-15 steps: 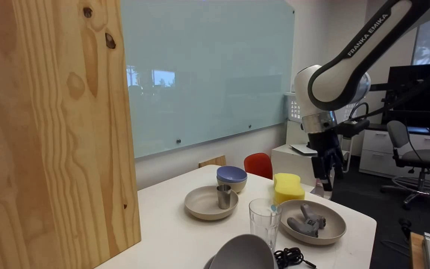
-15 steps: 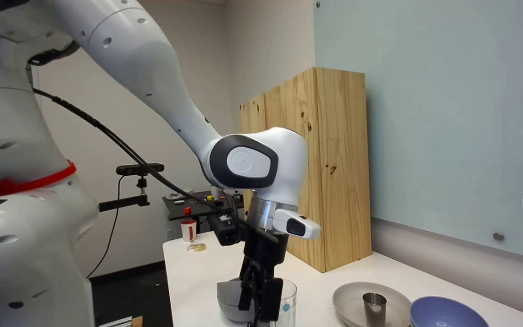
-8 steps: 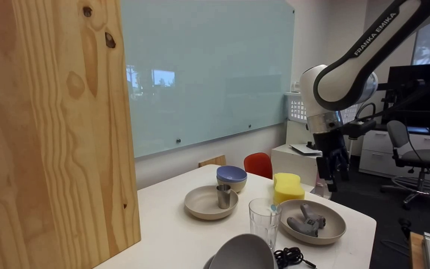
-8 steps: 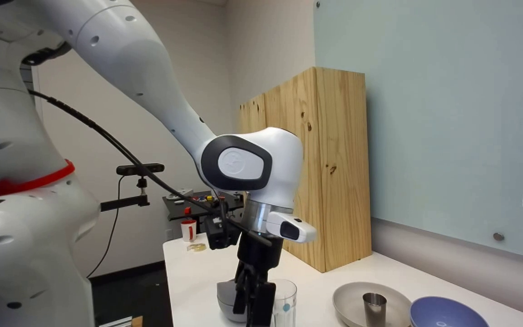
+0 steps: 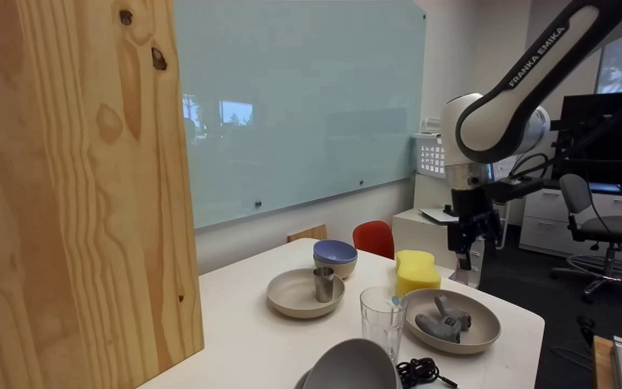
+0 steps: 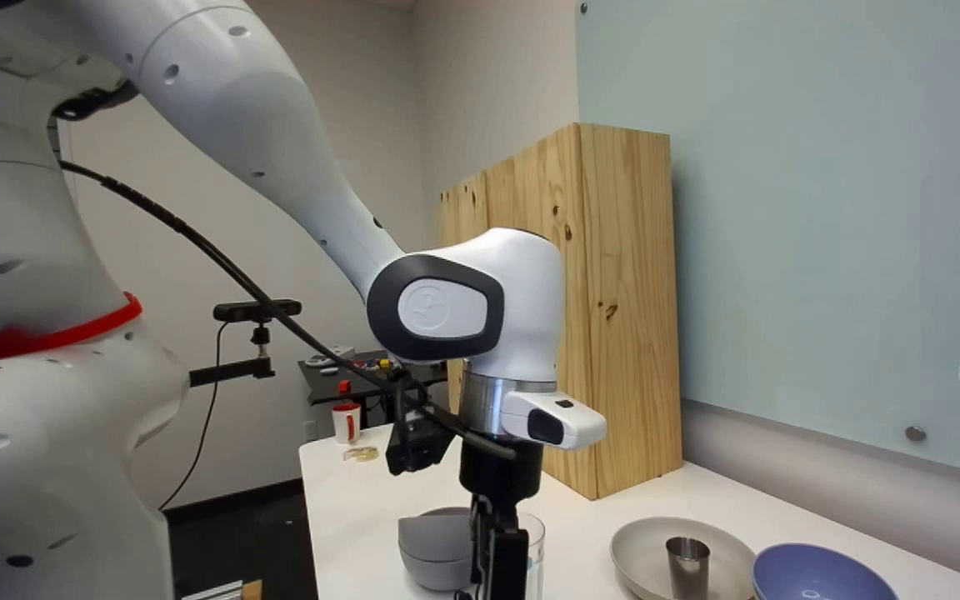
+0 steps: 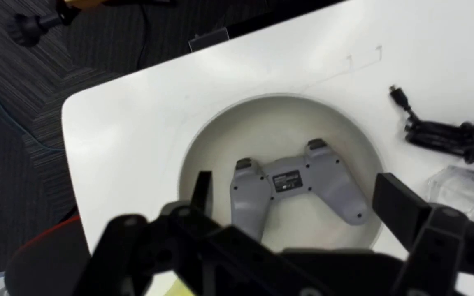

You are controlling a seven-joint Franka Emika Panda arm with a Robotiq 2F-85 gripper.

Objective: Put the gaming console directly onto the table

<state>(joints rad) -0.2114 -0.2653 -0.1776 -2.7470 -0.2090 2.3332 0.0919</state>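
End effector (image 7: pixel 298 197) spread, unloaded, above the gamepad (image 7: pixel 292 183) in its dish (image 7: pixel 270 123); descent this wide could catch and tip the dish.

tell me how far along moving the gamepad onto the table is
Done: perhaps just the lining-up; the wrist view shows the gamepad framed by the open gripper. In hand: nothing gripped; the gamepad rests in a shallow bowl. Left: grasp it, lift it out and set it directly on the white table.

Office-like setting, glass wall board (image 5: pixel 305 108), swivel chair (image 5: pixel 616 227), drawer cabinet (image 5: pixel 544 209)
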